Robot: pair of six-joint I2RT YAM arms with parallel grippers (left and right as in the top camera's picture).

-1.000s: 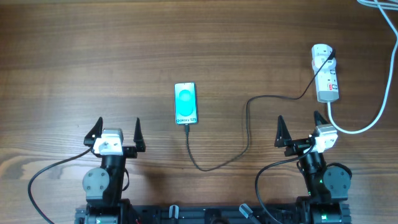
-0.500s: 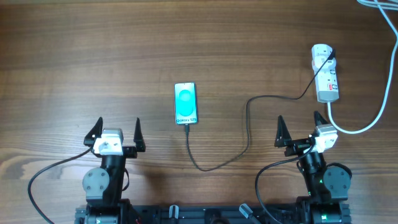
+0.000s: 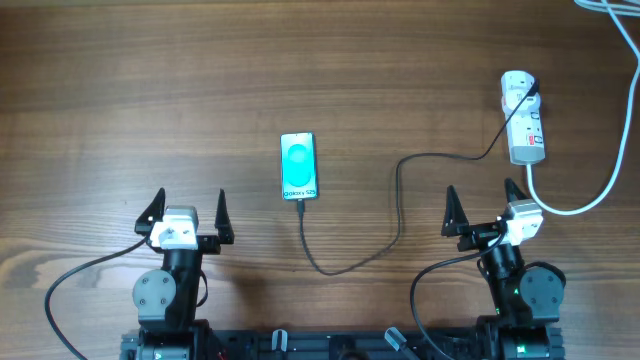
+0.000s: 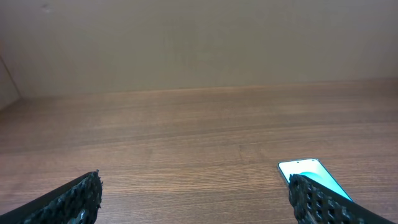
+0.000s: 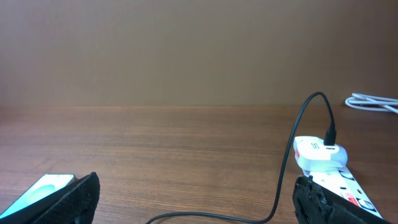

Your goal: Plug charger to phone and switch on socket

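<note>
The phone (image 3: 299, 166) lies flat mid-table with its cyan screen up; it also shows in the left wrist view (image 4: 306, 171) and the right wrist view (image 5: 37, 188). The thin black charger cable (image 3: 398, 195) loops from the socket (image 3: 523, 118) down to the phone's near end, where its tip (image 3: 300, 205) touches the phone. The cable also shows in the right wrist view (image 5: 288, 168), as does the socket (image 5: 323, 155) with the black plug in it. My left gripper (image 3: 188, 212) is open and empty, left of the phone. My right gripper (image 3: 482, 207) is open and empty, below the socket.
A thicker white cable (image 3: 590, 205) runs from the socket's near end, curves right and goes off the top right corner; part of it shows in the right wrist view (image 5: 373, 102). A plain wall stands behind the wooden table (image 3: 150, 90).
</note>
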